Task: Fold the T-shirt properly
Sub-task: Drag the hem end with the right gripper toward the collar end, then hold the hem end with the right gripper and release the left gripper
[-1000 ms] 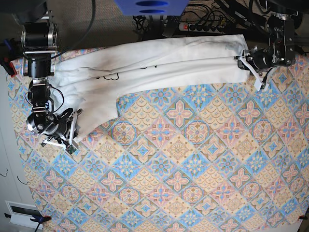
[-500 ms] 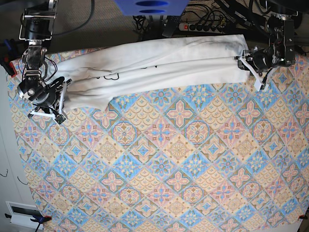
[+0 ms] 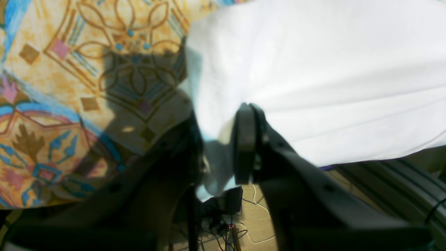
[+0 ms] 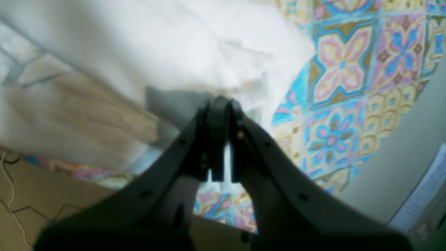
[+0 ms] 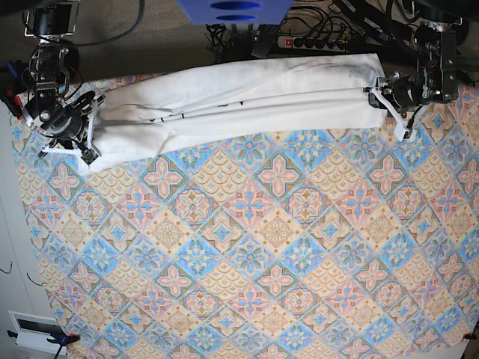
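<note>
The white T-shirt (image 5: 247,93) lies as a long folded band along the far edge of the table, with only a bit of dark print showing near its middle. My left gripper (image 5: 380,99) is at the band's right end, shut on the cloth. In the left wrist view (image 3: 217,146) the white cloth (image 3: 313,76) is pinched between the two fingers. My right gripper (image 5: 88,136) is at the band's left end. In the blurred right wrist view (image 4: 218,139) its fingers are pressed together on the edge of the white cloth (image 4: 174,45).
A patterned tablecloth (image 5: 269,247) covers the table. A power strip (image 5: 314,42) and cables lie on the floor behind the far edge, beside a blue object (image 5: 233,9). The table's left edge is just past my right arm.
My right gripper has moved toward the far left corner, pulling the shirt's hanging left part up so the cloth lies as one long band. The left arm has not moved.
</note>
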You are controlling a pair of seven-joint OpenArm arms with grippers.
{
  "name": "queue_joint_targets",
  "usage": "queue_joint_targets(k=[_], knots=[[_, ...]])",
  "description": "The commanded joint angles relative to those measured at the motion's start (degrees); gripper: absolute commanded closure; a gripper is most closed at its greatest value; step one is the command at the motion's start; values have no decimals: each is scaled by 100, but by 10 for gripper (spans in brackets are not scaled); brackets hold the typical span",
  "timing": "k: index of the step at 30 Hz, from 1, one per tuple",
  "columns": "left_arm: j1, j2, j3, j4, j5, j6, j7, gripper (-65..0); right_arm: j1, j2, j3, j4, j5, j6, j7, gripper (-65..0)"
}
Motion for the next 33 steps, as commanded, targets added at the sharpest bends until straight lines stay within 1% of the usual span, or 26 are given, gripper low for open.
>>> queue_joint_targets(k=[1,3,5,6,8,10,12,16,17,18,21,23,26,30,33], knots=[[12,17,23,-96,289,139,-92,-141,57,117,25,78,-34,-29,19,-27],[12,17,23,-96,289,139,-92,-141,66,117,43,105,-34,-29,-104,-95],[12,17,23,-96,289,139,-83,-142,93,117,60,148,-43,-29,-122,-192],[12,17,23,-96,289,139,-83,-142,84,117,60,219,-43,-29,-113,-229],[12,17,23,-96,289,139,-83,-142,66,117,166,439,-34,-29,-113,-280],[12,17,23,-96,289,139,-75,-142,66,91,456,685,-34,-29,-113,-284],[12,17,23,-96,289,139,-75,-142,66,91,596,957,-34,-29,-122,-283],[12,17,23,-96,289,139,-57,-144,-92,73,535,1370,1,-29,-113,-282],[12,17,23,-96,289,139,-57,-156,-189,73,508,1423,1,-29,-113,-282],[12,17,23,-96,289,139,-57,-172,-250,73,403,1476,1,-29,-113,-282],[30,17,23,-96,289,148,-57,-236,-312,65,-327,1485,1,-29,-113,-282],[30,-1,23,-96,289,148,-57,-256,-303,65,-731,1458,10,-29,-113,-282],[30,-1,23,-96,289,148,-48,-263,-303,21,-1259,1247,10,-29,-157,-282],[65,-18,23,-96,289,148,-48,-265,-294,-138,-1610,474,-7,-29,-148,-281],[30,-54,15,-96,289,148,128,-268,207,-138,-1865,-124,-16,-29,-122,-281]])
